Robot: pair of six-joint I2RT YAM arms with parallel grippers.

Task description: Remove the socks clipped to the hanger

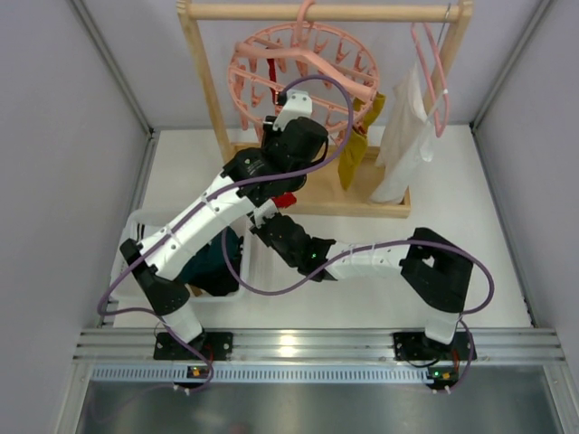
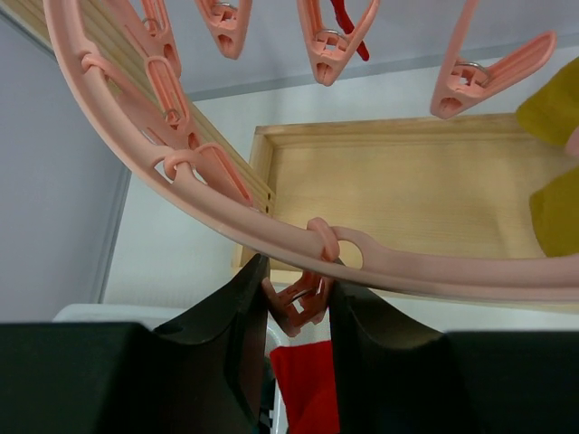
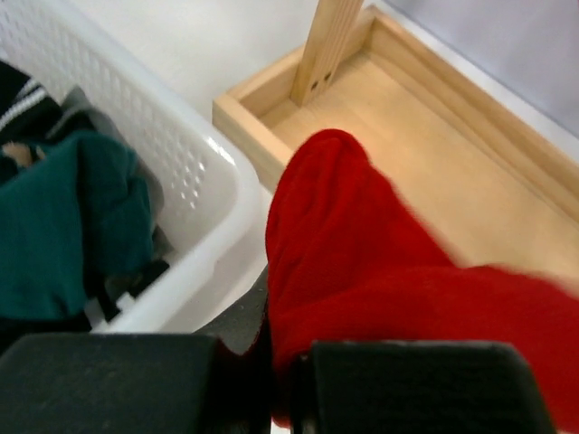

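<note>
The round pink hanger (image 1: 237, 81) hangs from the wooden rack, and its ring (image 2: 425, 271) crosses the left wrist view. My left gripper (image 2: 297, 300) is shut on one of its small pink clips (image 2: 303, 306), just under the ring. Directly below that clip hangs a red sock (image 2: 308, 389) (image 1: 286, 199); whether the clip still grips it I cannot tell. Lower down, my right gripper (image 3: 280, 362) (image 1: 271, 221) is shut on the same red sock (image 3: 362, 253). A mustard sock (image 1: 355, 149) (image 2: 552, 163) hangs from the ring's right side. Another clip holds something red (image 2: 348, 27).
A white basket (image 1: 249, 262) (image 3: 208, 181) at the front left holds dark teal socks (image 3: 63, 226). The rack's wooden base tray (image 2: 398, 190) (image 1: 362, 203) lies under the hanger. A white cloth (image 1: 407, 136) hangs on a slim pink hanger at the right. Grey walls close in both sides.
</note>
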